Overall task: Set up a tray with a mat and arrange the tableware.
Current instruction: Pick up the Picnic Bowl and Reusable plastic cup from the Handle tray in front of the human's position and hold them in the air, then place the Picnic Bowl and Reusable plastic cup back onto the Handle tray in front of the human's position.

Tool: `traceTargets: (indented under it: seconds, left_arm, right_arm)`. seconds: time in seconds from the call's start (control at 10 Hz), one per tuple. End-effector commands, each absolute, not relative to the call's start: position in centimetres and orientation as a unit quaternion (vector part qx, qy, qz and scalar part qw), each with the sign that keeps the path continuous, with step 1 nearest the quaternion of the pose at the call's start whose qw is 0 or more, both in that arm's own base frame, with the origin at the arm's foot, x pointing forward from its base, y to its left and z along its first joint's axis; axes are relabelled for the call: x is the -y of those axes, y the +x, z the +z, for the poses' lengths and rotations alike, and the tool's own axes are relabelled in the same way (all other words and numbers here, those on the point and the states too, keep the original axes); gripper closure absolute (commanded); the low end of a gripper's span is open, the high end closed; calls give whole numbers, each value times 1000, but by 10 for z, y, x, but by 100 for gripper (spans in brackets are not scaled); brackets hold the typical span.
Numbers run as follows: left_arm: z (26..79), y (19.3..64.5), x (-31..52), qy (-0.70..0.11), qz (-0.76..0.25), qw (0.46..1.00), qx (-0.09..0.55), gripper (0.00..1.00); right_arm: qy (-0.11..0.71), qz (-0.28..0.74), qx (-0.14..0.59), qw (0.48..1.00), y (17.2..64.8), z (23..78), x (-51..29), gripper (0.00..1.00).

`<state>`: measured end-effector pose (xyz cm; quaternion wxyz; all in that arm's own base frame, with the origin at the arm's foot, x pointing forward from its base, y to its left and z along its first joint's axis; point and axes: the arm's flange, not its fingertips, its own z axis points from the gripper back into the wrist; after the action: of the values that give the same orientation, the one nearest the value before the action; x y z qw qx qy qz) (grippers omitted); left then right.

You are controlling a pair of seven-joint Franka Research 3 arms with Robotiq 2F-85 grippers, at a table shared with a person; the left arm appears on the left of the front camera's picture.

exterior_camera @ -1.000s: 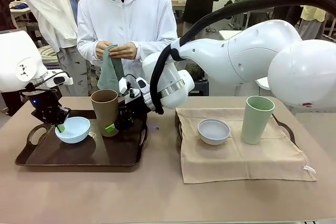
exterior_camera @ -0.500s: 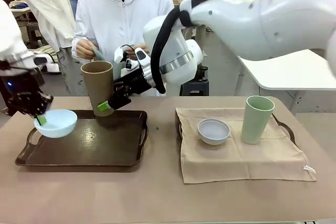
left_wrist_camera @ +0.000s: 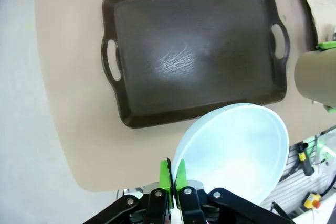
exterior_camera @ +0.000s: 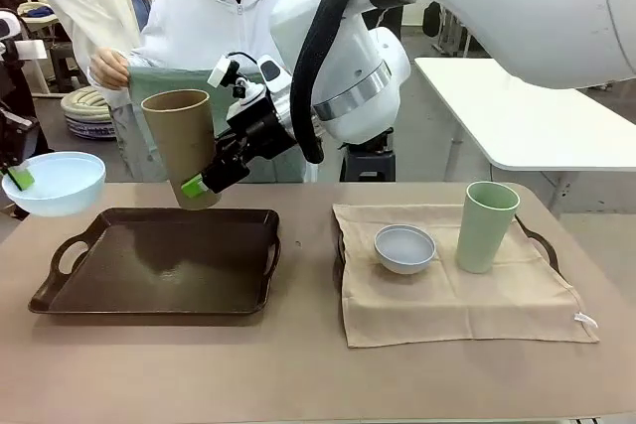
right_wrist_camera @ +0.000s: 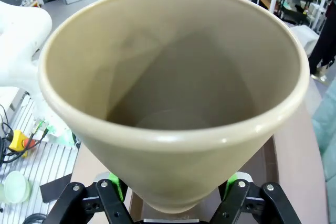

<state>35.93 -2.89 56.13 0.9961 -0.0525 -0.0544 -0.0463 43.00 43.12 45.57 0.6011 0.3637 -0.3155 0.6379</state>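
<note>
Pale blue bowl (exterior_camera: 55, 182) rim pinched in left gripper (exterior_camera: 18, 178), tan tumbler (exterior_camera: 182, 146) clamped in right gripper (exterior_camera: 199, 186).

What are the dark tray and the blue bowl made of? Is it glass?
Probably not glass. The dark brown rectangular tray looks like smooth plastic: light leaves a dull shiny patch on its floor. The pale blue round bowl looks like matte plastic or melamine: solid colour, no see-through, thin rim. Ceramic can't be ruled out.

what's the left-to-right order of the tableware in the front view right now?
pale blue bowl → tan-brown tumbler → white-grey bowl → pale green tumbler
</note>
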Motion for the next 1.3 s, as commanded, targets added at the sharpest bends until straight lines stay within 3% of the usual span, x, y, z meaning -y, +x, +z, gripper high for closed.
traceTargets:
  seconds: [0.0,1.2]
  left_arm:
    - [557,363,29,-52,-50,996,52,100]
    - [557,363,29,-52,-50,996,52,100]
  right_arm:
    - [370,633,320,600,435,454,-433,38]
    - [370,633,320,600,435,454,-433,38]
